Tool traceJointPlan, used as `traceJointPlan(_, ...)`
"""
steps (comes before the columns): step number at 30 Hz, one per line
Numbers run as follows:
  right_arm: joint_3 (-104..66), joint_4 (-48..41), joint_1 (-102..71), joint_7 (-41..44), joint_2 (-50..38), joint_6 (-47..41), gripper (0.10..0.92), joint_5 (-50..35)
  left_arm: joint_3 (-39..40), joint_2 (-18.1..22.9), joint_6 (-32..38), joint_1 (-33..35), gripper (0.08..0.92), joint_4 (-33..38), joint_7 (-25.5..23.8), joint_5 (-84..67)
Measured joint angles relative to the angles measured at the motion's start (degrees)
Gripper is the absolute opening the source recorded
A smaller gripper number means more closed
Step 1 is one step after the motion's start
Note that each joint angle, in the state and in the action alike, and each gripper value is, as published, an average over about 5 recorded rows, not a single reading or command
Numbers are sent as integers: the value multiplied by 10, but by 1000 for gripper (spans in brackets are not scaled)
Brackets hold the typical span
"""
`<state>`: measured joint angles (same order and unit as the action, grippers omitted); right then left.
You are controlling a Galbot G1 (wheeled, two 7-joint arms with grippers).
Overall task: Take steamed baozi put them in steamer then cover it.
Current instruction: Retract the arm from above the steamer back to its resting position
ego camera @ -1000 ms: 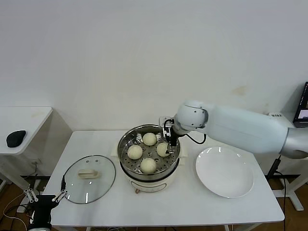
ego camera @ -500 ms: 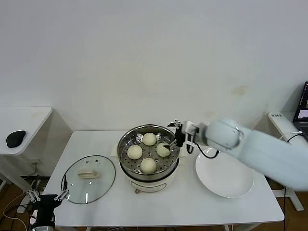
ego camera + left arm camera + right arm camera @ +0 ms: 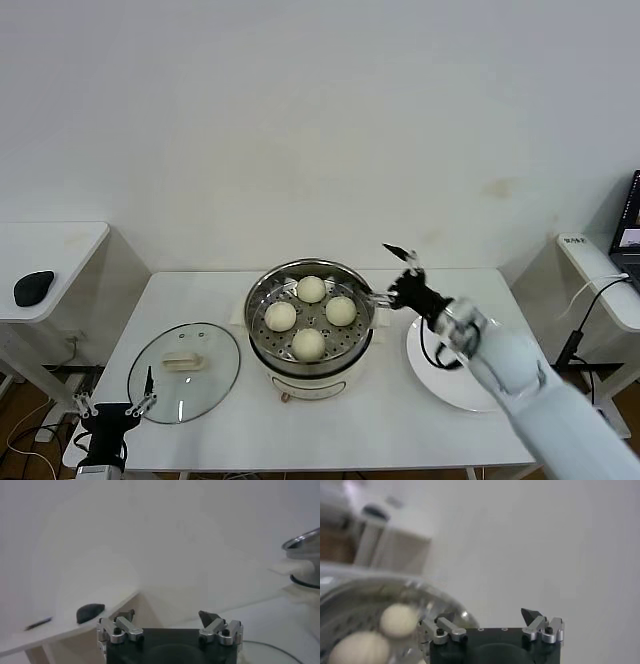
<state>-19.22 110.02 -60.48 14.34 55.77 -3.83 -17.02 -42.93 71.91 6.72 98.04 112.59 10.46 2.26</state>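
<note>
cream baozi point(image 3: 311, 289) in unlabelled steamer point(image 3: 310, 345)

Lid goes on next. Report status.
Right gripper open, empty, beside steamer. Left gripper open, raised near lid. Four baozi in steamer, lid off on table. Nothing in the way.

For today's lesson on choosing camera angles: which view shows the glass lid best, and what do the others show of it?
The head view: the whole glass lid lies flat on the table, left of the steamer, cream handle up. The left wrist view catches only a thin arc of its rim beyond the left gripper. The right wrist view shows none of it.
</note>
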Motion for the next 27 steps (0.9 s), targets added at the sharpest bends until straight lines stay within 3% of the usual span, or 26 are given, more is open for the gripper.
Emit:
traceJointPlan(12, -257, 25, -255, 2, 183, 77, 823, 44, 6, -43, -6, -5, 823, -36, -28, 232)
traceJointPlan(27, -345, 22, -344, -11, 279, 118, 823, 75, 35, -81, 8, -78, 823, -121, -47, 546)
